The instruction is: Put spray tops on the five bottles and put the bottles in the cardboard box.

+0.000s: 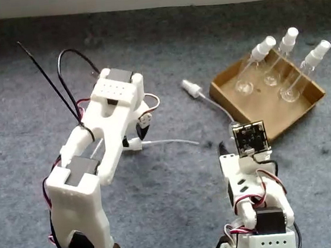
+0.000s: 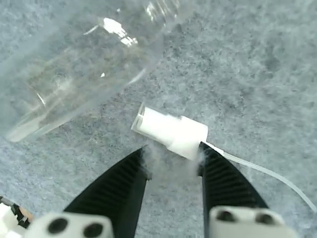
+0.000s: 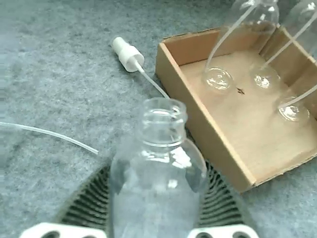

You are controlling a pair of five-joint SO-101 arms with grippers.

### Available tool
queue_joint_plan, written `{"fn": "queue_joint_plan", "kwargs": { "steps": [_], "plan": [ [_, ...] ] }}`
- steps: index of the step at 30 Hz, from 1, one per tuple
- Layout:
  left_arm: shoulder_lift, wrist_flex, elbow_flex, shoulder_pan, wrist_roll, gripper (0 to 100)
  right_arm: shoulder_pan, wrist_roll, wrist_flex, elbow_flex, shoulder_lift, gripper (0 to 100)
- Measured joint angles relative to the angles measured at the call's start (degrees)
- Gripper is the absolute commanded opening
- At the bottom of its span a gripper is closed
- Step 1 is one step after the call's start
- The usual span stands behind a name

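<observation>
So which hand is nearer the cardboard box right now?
Right. The right hand, gripping an uncapped bottle, sits just off the cardboard box's near corner; the left hand is farther off across the carpet, straddling a loose spray top.

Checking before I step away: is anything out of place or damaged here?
No damage or spill. One spray top lies loose on the carpet beside the cardboard box, and a clear bottle lies on its side by the left gripper.
</observation>
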State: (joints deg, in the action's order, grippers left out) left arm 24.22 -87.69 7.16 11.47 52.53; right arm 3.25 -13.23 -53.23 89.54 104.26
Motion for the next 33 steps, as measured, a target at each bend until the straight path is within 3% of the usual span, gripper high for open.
{"fn": "queue_joint_plan", "kwargs": {
  "steps": [7, 12, 33],
  "plan": [
    [0.09, 0.88, -1.67, -0.18, 1.76, 38, -0.35, 0.0, 0.0, 0.0, 0.0, 3.4],
    [0.09, 0.97, -1.76, -0.18, 5.98, 48, -0.35, 0.0, 0.0, 0.0, 0.0, 3.4],
    [4.13, 2.2, -5.01, 0.09, 6.51, 49, -0.35, 0.0, 0.0, 0.0, 0.0, 3.4]
  ]
}}
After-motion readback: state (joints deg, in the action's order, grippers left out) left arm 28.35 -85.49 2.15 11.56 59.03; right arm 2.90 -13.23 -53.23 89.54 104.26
